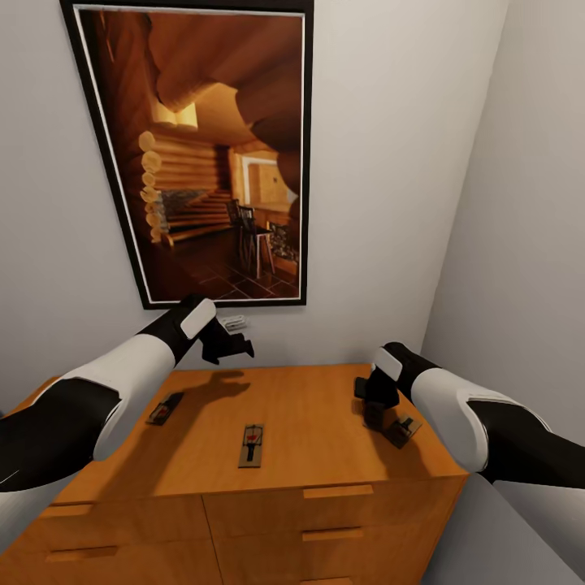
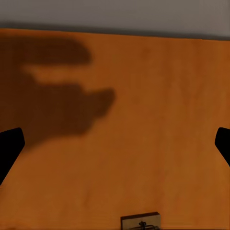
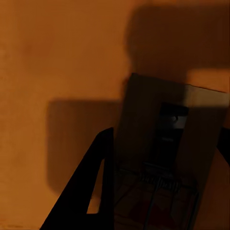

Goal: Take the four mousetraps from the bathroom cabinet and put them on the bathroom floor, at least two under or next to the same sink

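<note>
The orange-brown cabinet (image 1: 317,406) stands against the wall, with three mousetraps on its top. One mousetrap (image 1: 165,409) lies at the left, one (image 1: 252,444) in the middle near the front edge, and one (image 1: 404,428) at the right. My right gripper (image 1: 378,410) is down at the top by the right mousetrap. In the right wrist view that mousetrap (image 3: 167,158) lies between the spread fingers (image 3: 91,191) of the open right gripper (image 3: 167,139). My left gripper (image 1: 231,345) hovers open above the back of the cabinet top (image 2: 143,96). A mousetrap's end (image 2: 140,222) peeks in there.
A large framed picture (image 1: 211,154) hangs on the wall behind the cabinet, with a small white fitting (image 1: 233,322) below it. A side wall (image 1: 520,244) runs close along the cabinet's right end. Drawer fronts with bar handles (image 1: 337,491) face me.
</note>
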Robot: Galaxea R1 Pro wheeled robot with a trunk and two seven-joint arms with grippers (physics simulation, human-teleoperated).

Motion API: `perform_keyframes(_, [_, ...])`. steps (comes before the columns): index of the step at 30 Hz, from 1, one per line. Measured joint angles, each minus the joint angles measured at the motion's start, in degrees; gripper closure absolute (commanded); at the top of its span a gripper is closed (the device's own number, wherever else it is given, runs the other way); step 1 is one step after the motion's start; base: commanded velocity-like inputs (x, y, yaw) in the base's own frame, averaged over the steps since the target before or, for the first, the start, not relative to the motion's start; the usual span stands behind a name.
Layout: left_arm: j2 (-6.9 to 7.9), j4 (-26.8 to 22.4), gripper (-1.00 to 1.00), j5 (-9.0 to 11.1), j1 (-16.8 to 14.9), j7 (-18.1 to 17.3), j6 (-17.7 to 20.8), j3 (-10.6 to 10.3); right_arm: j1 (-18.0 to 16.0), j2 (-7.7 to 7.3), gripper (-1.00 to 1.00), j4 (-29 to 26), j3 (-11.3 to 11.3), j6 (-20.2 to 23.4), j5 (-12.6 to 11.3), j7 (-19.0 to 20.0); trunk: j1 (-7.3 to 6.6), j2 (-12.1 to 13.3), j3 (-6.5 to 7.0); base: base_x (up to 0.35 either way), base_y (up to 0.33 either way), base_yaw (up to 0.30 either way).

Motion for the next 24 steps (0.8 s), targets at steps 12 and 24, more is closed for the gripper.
perform_keyframes(12, [0.24,2.7,-1.0,-0.5,0.0,0.0,0.0,0.0,0.0,0.06,1.0,0.5,-1.4,7.9,0.0,4.1,-2.64,4.8,2.16,0.0,0.0,0.0])
perform_keyframes(24, [0.27,3.8,-1.0,-0.6,0.0,0.0,-0.1,0.0,0.0,0.47,1.0,-7.9,-1.8,11.4,-0.4,4.4,-5.27,9.6,4.31,0.0,0.0,0.0])
